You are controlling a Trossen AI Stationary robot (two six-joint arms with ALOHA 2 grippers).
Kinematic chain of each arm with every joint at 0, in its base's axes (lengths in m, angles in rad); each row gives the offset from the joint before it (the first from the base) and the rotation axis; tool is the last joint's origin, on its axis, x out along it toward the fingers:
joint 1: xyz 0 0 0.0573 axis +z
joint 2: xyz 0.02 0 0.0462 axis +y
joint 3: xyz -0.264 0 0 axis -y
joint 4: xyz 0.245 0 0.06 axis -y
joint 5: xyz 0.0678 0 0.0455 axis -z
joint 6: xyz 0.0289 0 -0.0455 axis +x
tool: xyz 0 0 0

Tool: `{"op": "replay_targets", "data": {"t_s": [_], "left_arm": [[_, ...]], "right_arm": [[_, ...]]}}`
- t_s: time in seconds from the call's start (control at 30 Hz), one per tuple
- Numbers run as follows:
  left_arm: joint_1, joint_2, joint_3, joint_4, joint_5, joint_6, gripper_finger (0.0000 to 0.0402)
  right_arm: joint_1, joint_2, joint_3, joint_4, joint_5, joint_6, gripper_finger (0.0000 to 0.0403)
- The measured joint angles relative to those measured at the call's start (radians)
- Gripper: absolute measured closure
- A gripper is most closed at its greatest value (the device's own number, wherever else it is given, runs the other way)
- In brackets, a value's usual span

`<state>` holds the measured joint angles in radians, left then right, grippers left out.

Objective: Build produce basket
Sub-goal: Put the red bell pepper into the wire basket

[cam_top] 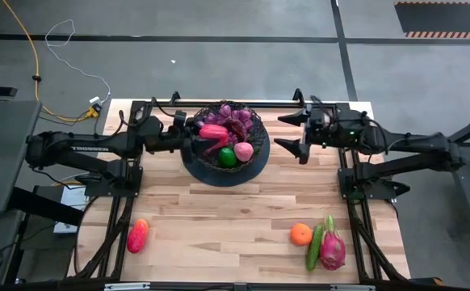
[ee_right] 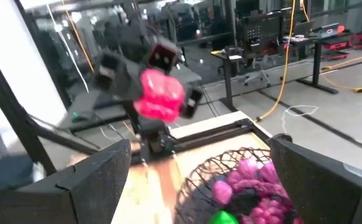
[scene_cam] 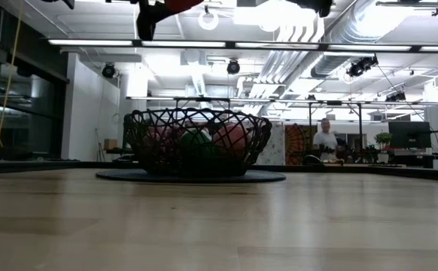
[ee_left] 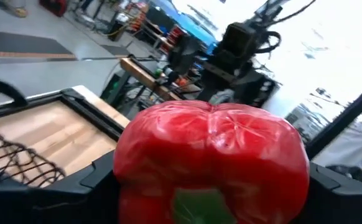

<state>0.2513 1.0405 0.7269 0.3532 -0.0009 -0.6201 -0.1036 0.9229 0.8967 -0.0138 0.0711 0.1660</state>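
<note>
Left gripper (cam_top: 193, 134), clamped on a red pepper (cam_top: 213, 132), hangs above the heaped basket (cam_top: 255, 164); bare table lies beyond its front edge, the open-fingered right gripper (cam_top: 293, 132) well clear opposite.

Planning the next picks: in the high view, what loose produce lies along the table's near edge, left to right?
Red-orange fruit → orange → cucumber → dragon fruit.

Black wire-mesh basket (cam_top: 255, 166) upright on round dark mat, table's far middle. Inside: purple grapes (cam_top: 231, 115), green fruit (cam_top: 228, 157), pink fruit (cam_top: 244, 150). Red pepper (cam_top: 212, 132) above basket (held). Near edge: red-orange fruit (cam_top: 137, 235) left; orange (cam_top: 301, 234), cucumber (cam_top: 314, 247), dragon fruit (cam_top: 332, 247) right.
</note>
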Motion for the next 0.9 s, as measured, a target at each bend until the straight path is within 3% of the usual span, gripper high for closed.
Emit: {"op": "replay_targets", "data": {"t_s": [0.2,0.9], "left_arm": [[0.017,0.000,0.000,0.000,0.020,0.037,0.0119],[0.020,0.000,0.000,0.011,0.021,0.075,0.0119]], "right_arm": [[0.000,0.055,0.000,-0.002,0.009,-0.077,0.0029],[-0.003,0.059,0.000,0.025,0.064,-0.054,0.0029]]}}
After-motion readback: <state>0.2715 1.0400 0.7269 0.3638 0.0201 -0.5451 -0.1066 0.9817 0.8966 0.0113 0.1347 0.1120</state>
